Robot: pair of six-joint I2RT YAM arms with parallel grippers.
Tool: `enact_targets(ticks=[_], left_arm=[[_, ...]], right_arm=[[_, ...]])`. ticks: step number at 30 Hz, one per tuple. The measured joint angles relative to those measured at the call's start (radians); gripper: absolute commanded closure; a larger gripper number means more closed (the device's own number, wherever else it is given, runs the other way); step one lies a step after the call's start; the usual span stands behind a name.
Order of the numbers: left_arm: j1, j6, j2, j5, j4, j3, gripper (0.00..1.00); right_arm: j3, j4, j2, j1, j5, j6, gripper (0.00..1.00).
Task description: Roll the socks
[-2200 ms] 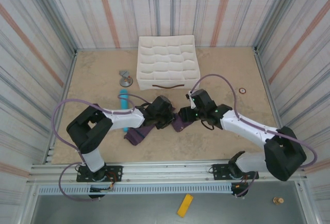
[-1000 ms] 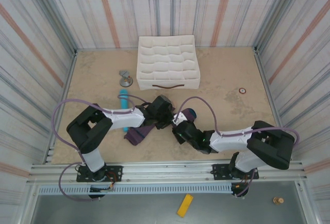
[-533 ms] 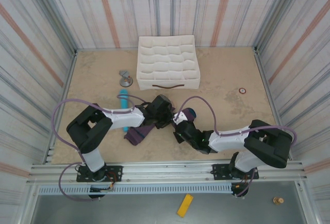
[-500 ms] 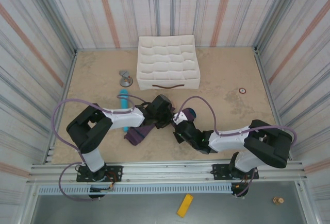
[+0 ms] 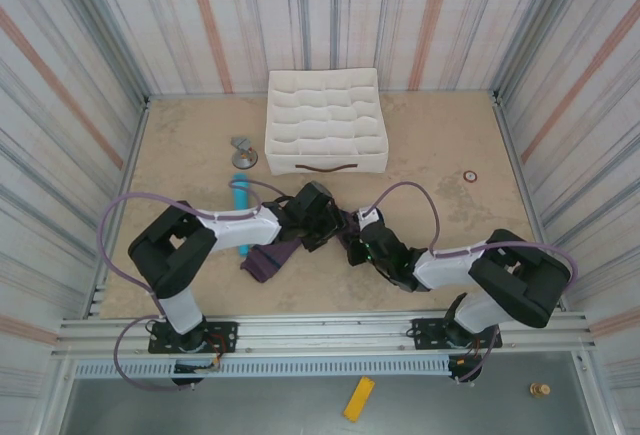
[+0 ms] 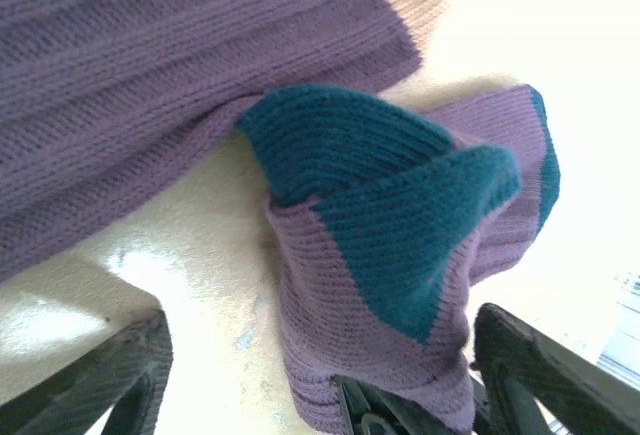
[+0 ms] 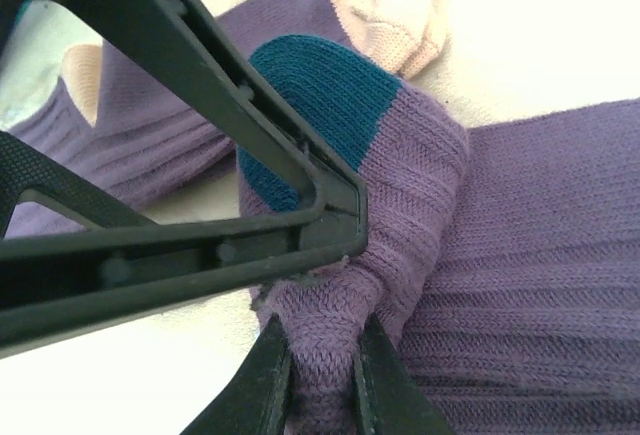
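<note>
Near the middle of the tan table (image 5: 450, 145), between the two arms: purple knit socks (image 5: 270, 258), bunched, one end trailing toward the near left. Seen from above, left gripper (image 5: 318, 217) and right gripper (image 5: 357, 242) close together over the heap.

Through the left wrist camera: left fingers (image 6: 110, 380) standing wide apart at the lower corners. Between them, teal-toed sock (image 6: 400, 225), doubled over on itself and resting on the table. Just above and touching it, tan-toed sock (image 6: 170, 65), ribbed, stretched across the upper left.

Through the right wrist camera: right fingers (image 7: 275, 380) pressed together on a purple fold of the teal-toed sock, teal patch just above the pinch. Crossing in front, a black finger of the left gripper, touching or just over that same fold; cannot tell which. Pale toe of the tan-toed sock at the top edge.

Elsewhere on the table: white compartment box (image 5: 326, 120) at the far side, well apart from the socks; light blue cylinder (image 5: 240, 210) just left of the left gripper; small metal piece (image 5: 243, 152) near the box's left corner; small ring (image 5: 469, 176) off to the right.
</note>
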Motion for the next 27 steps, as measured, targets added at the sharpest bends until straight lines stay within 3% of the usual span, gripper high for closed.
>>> enact_targets(ticks=[9, 14, 27], left_arm=[[0.012, 0.048, -0.061, 0.002, 0.091, -0.041, 0.16], [0.031, 0.071, -0.054, 0.027, 0.163, -0.064, 0.23], [0.032, 0.087, 0.027, 0.065, 0.244, -0.072, 0.35]], right_arm=[[-0.038, 0.010, -0.037, -0.107, -0.149, 0.135, 1.00], [-0.034, 0.051, 0.011, -0.214, -0.287, 0.174, 1.00], [0.000, 0.114, 0.114, -0.348, -0.524, 0.246, 1.00]])
